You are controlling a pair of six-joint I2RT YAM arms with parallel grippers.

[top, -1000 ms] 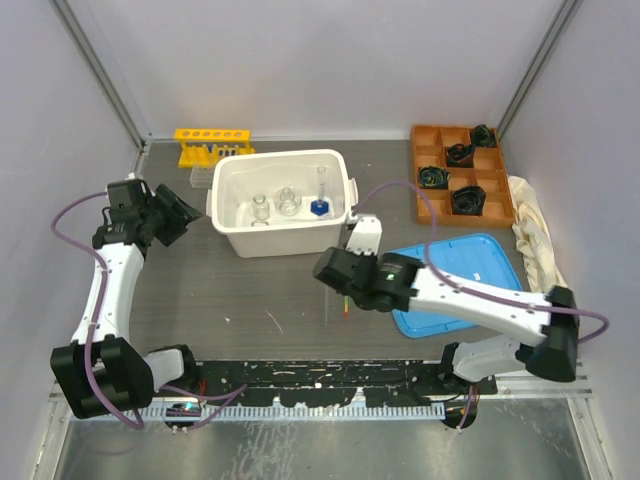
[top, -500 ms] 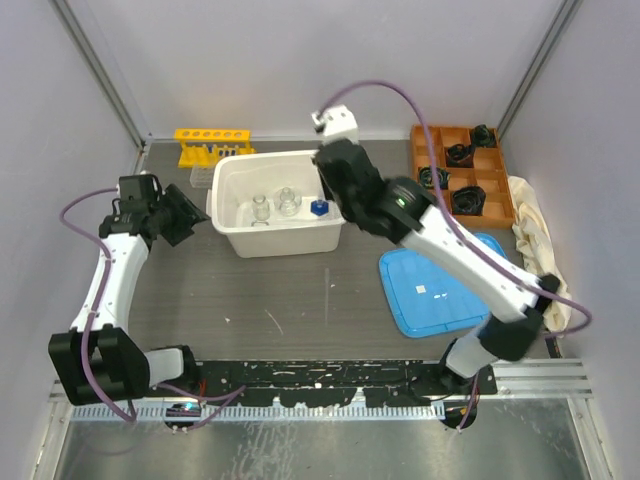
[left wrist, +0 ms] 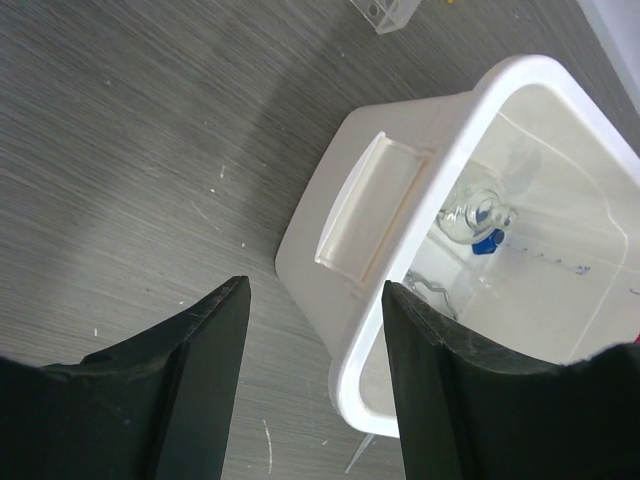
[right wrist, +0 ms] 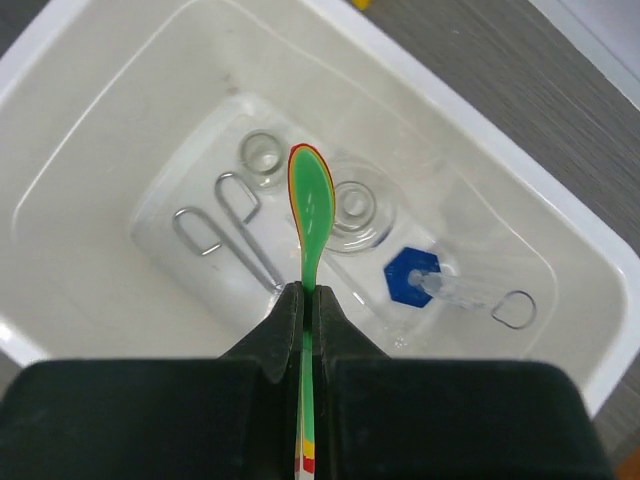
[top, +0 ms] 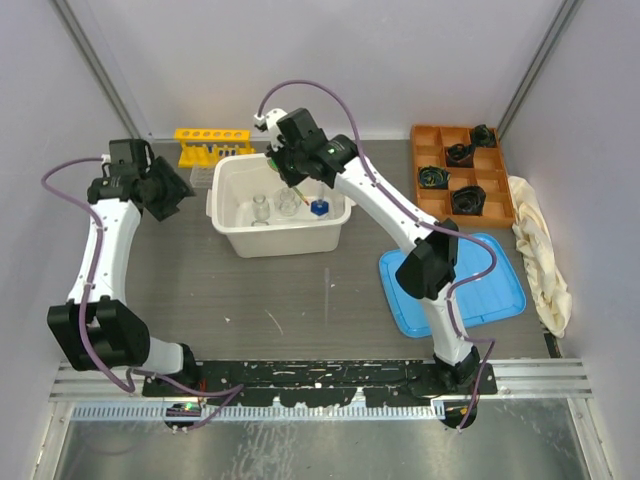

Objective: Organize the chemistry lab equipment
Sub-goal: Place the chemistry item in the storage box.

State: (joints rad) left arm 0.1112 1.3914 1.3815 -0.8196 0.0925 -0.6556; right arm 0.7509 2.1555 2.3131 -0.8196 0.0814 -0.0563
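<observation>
Right wrist view: pinching the green spatula [right wrist: 311,205] in the right gripper [right wrist: 303,291], blade pointing to 12 o'clock above the white tub [right wrist: 90,95]. Showing inside it two glass flasks [right wrist: 352,206], metal tongs [right wrist: 236,232] at 9 o'clock, the blue-based cylinder [right wrist: 411,277] at 4 o'clock. Holding the left gripper [left wrist: 315,292] spread, empty, at the tub's 9 o'clock.

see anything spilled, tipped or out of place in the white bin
Nothing stands out. The flasks, blue-based cylinder and metal tongs rest on the white bin floor, no spill or breakage visible. The green spatula is clamped in the right gripper above them.
</observation>
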